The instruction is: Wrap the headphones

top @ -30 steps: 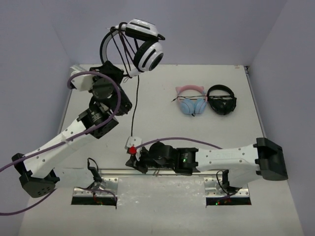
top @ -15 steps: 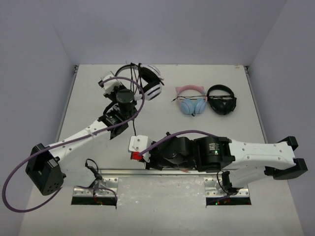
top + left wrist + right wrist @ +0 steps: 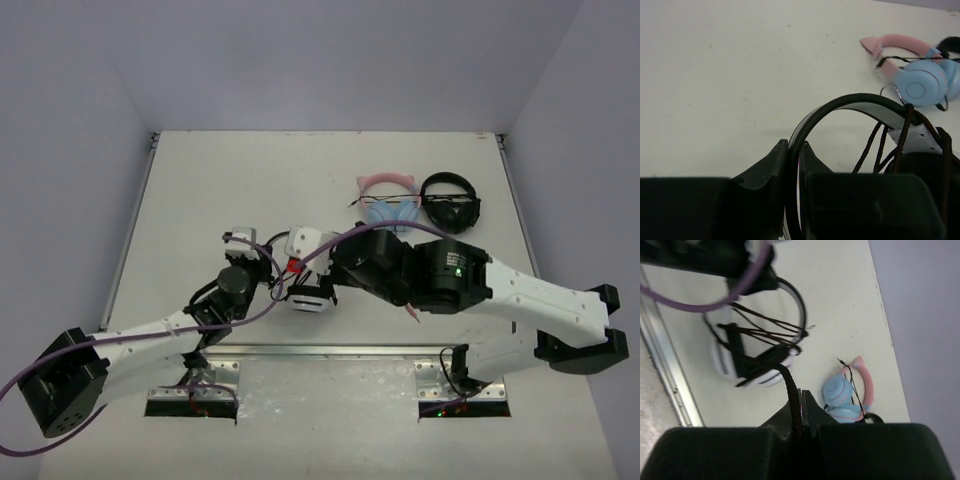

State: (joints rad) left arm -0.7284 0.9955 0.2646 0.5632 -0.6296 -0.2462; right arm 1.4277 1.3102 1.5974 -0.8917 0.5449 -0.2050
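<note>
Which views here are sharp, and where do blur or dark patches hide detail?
Top external: evenly lit, sharp, faint shadows. Left wrist: left gripper dark and soft, headband clearer. Right wrist: right gripper a black blur, cable soft.

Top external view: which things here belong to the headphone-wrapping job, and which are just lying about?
In the job: white over-ear headphones with a black-and-white headband, clamped at the headband by the left gripper; thin black cable, pinched in the right gripper.
Lying about: pink-and-blue cat-ear headphones; all-black headphones.
</note>
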